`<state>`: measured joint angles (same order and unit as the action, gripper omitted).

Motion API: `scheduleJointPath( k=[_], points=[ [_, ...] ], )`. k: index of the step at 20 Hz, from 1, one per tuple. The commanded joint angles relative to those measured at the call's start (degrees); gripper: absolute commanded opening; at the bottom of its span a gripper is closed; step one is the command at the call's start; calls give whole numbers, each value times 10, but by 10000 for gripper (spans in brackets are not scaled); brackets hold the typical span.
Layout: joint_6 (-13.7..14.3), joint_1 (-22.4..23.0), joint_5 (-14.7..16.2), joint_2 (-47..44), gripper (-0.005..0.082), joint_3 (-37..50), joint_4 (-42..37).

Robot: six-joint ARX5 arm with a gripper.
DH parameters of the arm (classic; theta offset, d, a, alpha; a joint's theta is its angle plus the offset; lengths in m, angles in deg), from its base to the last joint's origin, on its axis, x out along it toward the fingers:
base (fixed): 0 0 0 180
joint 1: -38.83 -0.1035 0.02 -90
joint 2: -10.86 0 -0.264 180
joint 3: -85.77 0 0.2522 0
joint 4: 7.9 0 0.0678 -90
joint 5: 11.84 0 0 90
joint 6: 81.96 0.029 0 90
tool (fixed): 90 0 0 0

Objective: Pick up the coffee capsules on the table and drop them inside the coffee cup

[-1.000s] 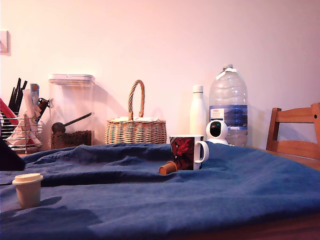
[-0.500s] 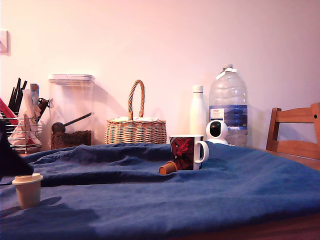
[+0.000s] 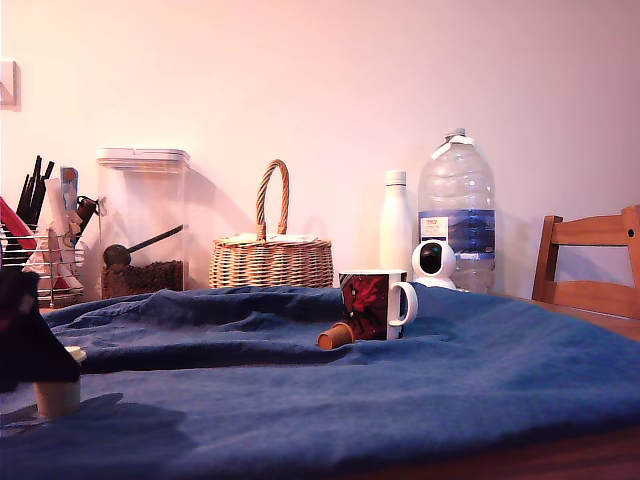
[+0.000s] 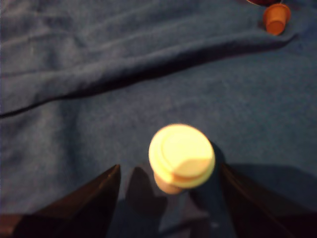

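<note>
A cream-beige capsule (image 3: 58, 395) (image 4: 181, 156) stands upright on the blue cloth at the exterior view's left. My gripper (image 3: 30, 345) (image 4: 168, 198) hangs over it, dark and partly cut off by the frame edge. In the wrist view its two fingers (image 4: 89, 203) stand wide apart on either side of the capsule, not touching it. An orange-brown capsule (image 3: 336, 336) (image 4: 276, 18) lies on its side against the coffee cup (image 3: 374, 304), which stands mid-table with its white handle toward the exterior view's right.
The table (image 3: 560, 455) is draped in a wrinkled blue cloth (image 3: 420, 390). Behind it stand a wicker basket (image 3: 271, 255), a clear storage jar (image 3: 143, 225), a utensil rack (image 3: 40, 260), a white bottle (image 3: 396, 225), a large water bottle (image 3: 457, 210) and a small white camera (image 3: 433, 263). A wooden chair (image 3: 590, 260) is at the right.
My gripper has come in from the exterior view's left edge and moved down and right, now covering the top of the cream-beige capsule. Nothing else moved.
</note>
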<state>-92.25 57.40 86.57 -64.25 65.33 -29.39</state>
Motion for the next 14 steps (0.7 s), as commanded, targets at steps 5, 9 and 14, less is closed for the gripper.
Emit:
scheduleJointPath(
  k=[5, 9, 14],
  points=[
    [12, 11, -6, -55, 574, -26, -14],
    [13, 11, -6, -78, 574, -30, -36],
    [13, 11, -10, -78, 511, -30, -36]
  ],
)
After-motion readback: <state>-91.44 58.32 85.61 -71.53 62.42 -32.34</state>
